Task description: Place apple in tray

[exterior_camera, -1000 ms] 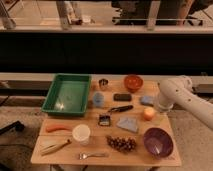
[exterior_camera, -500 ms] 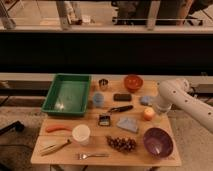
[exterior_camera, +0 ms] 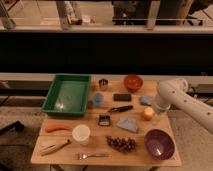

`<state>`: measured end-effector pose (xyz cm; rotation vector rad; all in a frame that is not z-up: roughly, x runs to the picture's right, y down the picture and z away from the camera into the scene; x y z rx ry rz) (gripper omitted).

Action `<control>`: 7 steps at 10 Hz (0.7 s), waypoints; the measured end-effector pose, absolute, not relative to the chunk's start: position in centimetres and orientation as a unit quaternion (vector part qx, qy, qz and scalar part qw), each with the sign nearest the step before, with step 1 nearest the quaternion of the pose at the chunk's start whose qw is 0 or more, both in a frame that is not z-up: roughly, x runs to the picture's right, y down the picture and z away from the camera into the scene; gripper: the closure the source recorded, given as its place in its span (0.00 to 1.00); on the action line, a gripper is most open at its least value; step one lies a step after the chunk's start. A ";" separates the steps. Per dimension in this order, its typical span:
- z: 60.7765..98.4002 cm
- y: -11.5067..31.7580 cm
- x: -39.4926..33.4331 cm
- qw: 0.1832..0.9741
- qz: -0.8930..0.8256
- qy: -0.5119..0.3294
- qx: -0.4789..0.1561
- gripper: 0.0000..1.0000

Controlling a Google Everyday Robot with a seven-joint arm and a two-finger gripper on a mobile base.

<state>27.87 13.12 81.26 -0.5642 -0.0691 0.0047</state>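
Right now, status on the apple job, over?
Gripper low beside apple, right side of table. Apple on table, outside tray. Cup and dark tool between apple and tray.

The robot's single white arm (exterior_camera: 192, 106) comes in from the right edge of the view and reaches to the left as a thick, rounded link. It ends in a bulky bent joint (exterior_camera: 170, 91) above the right part of the table (exterior_camera: 100, 148). From this joint a short last link turns down and slightly to the left. The gripper (exterior_camera: 156, 111) hangs at its lower end, pointing downward, low over the table surface, just beside the apple (exterior_camera: 148, 114) on the side where the arm comes from.
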 end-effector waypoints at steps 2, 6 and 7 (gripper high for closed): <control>80.8 12.3 27.1 0.963 -0.005 -0.032 -0.269 0.20; 81.5 12.2 26.9 0.965 -0.014 -0.032 -0.260 0.20; 81.9 12.3 26.8 0.965 -0.016 -0.035 -0.258 0.20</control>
